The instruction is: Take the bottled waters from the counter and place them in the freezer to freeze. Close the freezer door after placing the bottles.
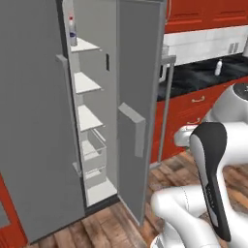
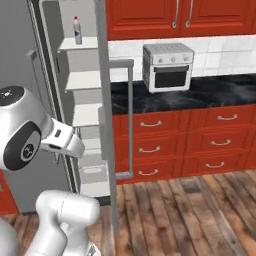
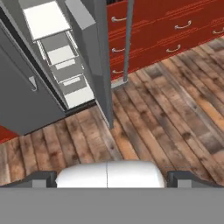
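The freezer (image 1: 89, 121) stands open, its white shelves bare except the top one. There a bottled water (image 1: 72, 32) (image 2: 77, 30) with a red cap and dark blue label stands upright. A second whitish bottle (image 1: 219, 67) stands on the black counter (image 1: 193, 80) (image 2: 200, 92) far to the right. The freezer door (image 1: 138, 111) (image 2: 102, 100) (image 3: 94, 52) is swung wide open, and its long handle (image 2: 131, 115) (image 3: 127, 39) faces the drawers. My gripper (image 3: 109, 180) is open and empty, held over the wooden floor in front of the door's lower edge.
A silver toaster oven (image 2: 167, 66) sits on the counter beside the freezer door. Red drawers (image 2: 200, 145) with silver handles run below the counter. The shut grey fridge door (image 1: 34, 121) is on the left. Wooden floor (image 3: 166, 113) lies open to the right.
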### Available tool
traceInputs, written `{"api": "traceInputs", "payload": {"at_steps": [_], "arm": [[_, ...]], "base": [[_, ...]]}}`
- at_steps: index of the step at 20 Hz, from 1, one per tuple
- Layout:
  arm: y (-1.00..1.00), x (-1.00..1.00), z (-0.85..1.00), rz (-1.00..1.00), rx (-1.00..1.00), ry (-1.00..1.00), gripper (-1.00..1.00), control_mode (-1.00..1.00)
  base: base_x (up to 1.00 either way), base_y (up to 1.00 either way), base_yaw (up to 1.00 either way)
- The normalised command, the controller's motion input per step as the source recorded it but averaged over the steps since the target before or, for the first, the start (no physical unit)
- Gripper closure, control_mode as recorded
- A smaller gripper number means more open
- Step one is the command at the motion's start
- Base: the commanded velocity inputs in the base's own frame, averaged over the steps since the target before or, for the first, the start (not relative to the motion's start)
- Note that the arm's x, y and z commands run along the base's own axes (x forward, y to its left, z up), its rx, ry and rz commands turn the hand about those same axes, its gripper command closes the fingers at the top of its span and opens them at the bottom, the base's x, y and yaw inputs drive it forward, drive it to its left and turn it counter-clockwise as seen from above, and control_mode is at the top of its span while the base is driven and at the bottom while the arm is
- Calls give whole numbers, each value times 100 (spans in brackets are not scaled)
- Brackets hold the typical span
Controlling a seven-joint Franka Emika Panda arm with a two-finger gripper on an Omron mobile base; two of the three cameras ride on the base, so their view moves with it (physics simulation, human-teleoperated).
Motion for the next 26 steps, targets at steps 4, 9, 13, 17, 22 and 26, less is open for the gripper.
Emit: {"api": "traceInputs", "payload": {"at_steps": [4,9,13,17,22,26], "arm": [[0,0,0,0,0,0,-100,100],[0,0,0,0,0,0,-100,100],[0,0,0,0,0,0,-100,100],[0,0,0,0,0,0,-100,100],[0,0,0,0,0,0,-100,100],[0,0,0,0,0,0,-100,100]], "base": [[-20,0,-69],[23,0,-64],[33,-11,-62],[56,-15,-55],[89,-24,-26],[99,-26,-6]]}}
